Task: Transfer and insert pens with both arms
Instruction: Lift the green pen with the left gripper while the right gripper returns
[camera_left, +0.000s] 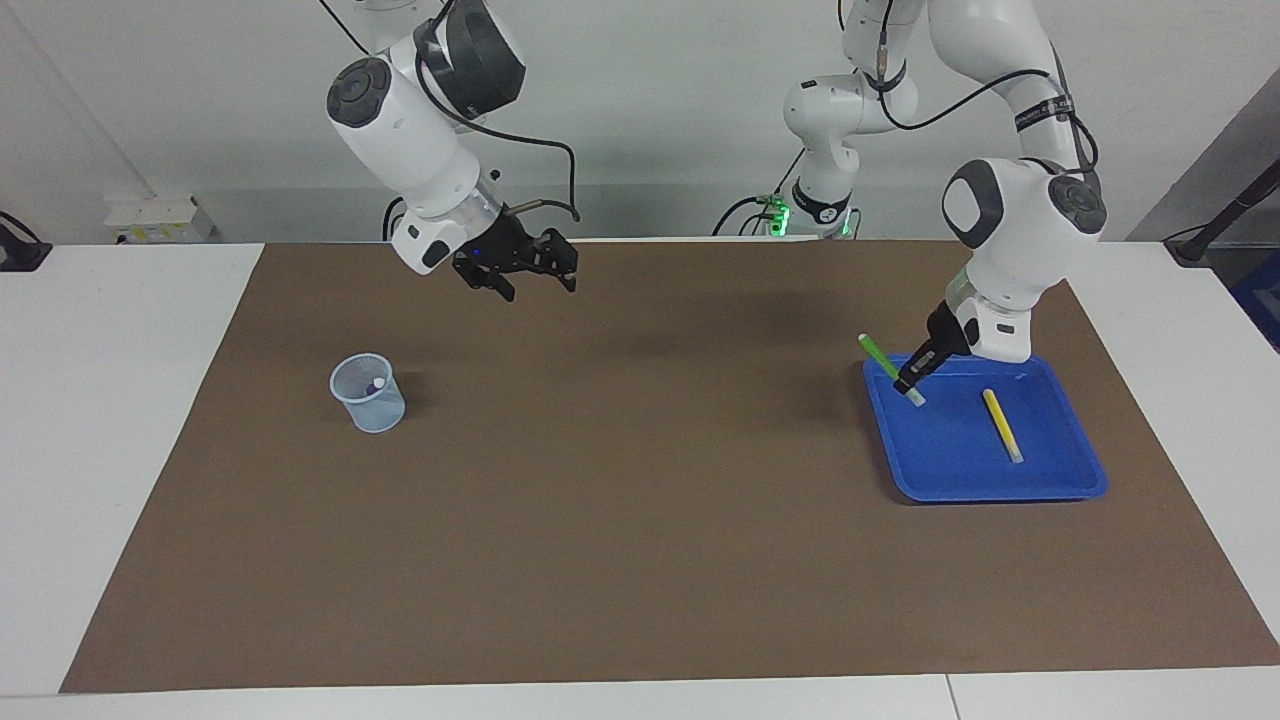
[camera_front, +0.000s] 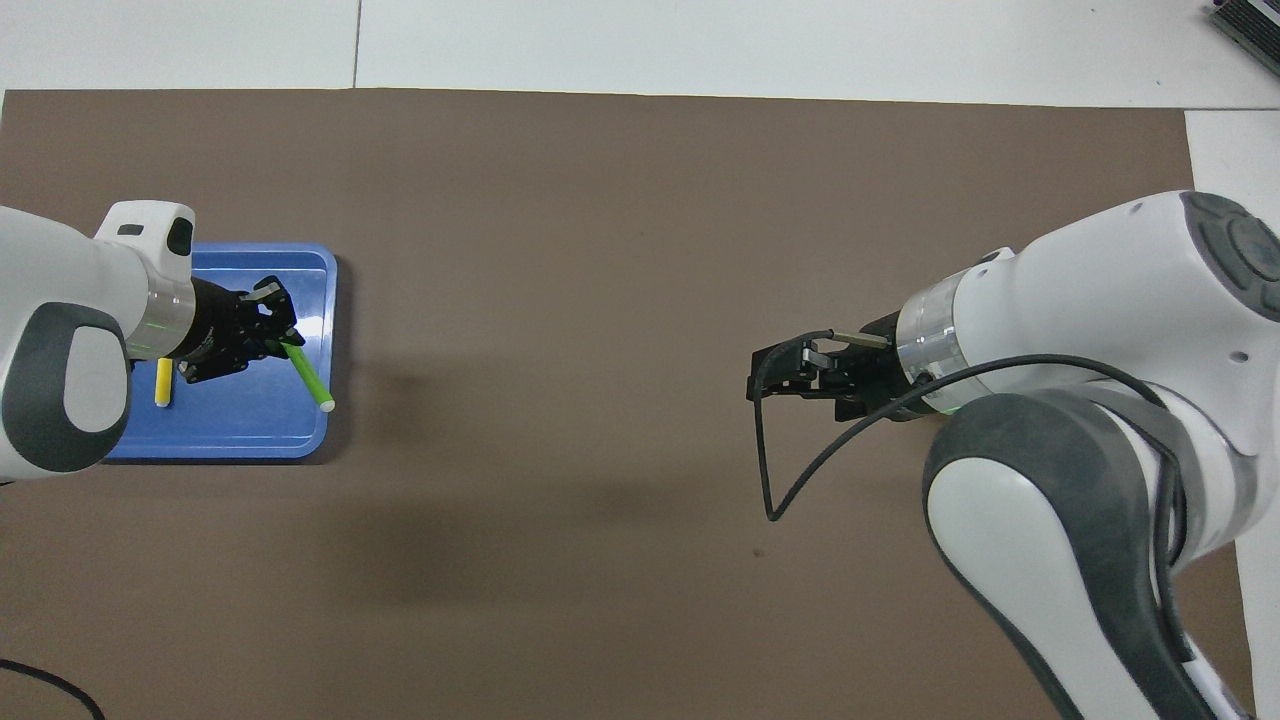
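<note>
We read the facing view from one side to the other. A clear cup (camera_left: 368, 392) stands toward the right arm's end of the table, with the purple pen (camera_left: 376, 383) already in it. Our right gripper (camera_left: 530, 272) hangs empty and open over the brown mat (camera_left: 640, 520). Our left gripper (camera_left: 912, 382) is clamped on the green pen (camera_left: 884, 362), lifted slantwise over the blue tray (camera_left: 950, 485); the yellow pen (camera_left: 1000, 423) lies in that tray. We judge the hand-over comes next: both grippers must meet mid-table.
</note>
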